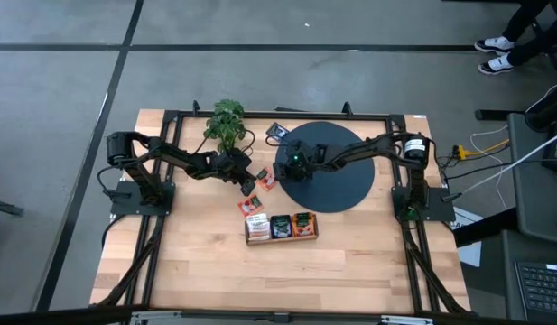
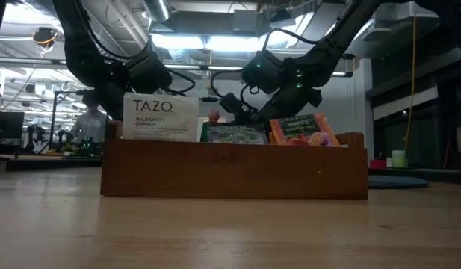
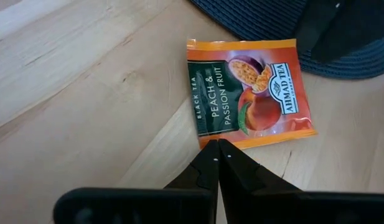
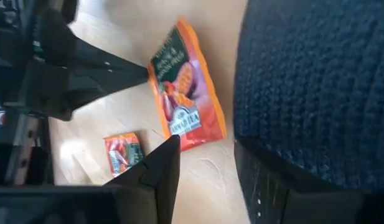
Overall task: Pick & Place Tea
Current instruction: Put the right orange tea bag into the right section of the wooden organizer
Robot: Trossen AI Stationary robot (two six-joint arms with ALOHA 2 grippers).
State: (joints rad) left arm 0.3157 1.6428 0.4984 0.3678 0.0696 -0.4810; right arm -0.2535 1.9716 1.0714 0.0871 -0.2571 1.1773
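Note:
An orange-red tea packet [image 3: 251, 93], printed "Peach & Passion Fruit", lies flat on the wooden table beside the black disc [image 1: 337, 176]. It also shows in the high view as the packet [image 1: 267, 181] and in the right wrist view as the packet [image 4: 185, 93]. My left gripper [image 3: 216, 144] is shut, with its tips at the packet's edge. My right gripper [image 4: 210, 168] is open and hovers over the disc's left rim, and the packet's near end lies just ahead of its two fingers. A second orange packet [image 4: 124, 152] lies on the table close by. My left gripper has its shut fingertips [image 3: 211, 155] against the packet's edge, near the corner of the dark-green band [image 3: 204, 138]. The fingers come low from the table's left. The packet lies flat on the wood. Whether any of it sits between the tips, I cannot tell.
A wooden box [image 1: 280, 226] near the table's middle holds upright tea packets, a white "TAZO" one [image 2: 161, 117] among them. A small green plant [image 1: 226, 122] stands at the far edge. A dark packet [image 1: 276, 132] lies by the disc's far-left rim. There is bare wood toward the near edge.

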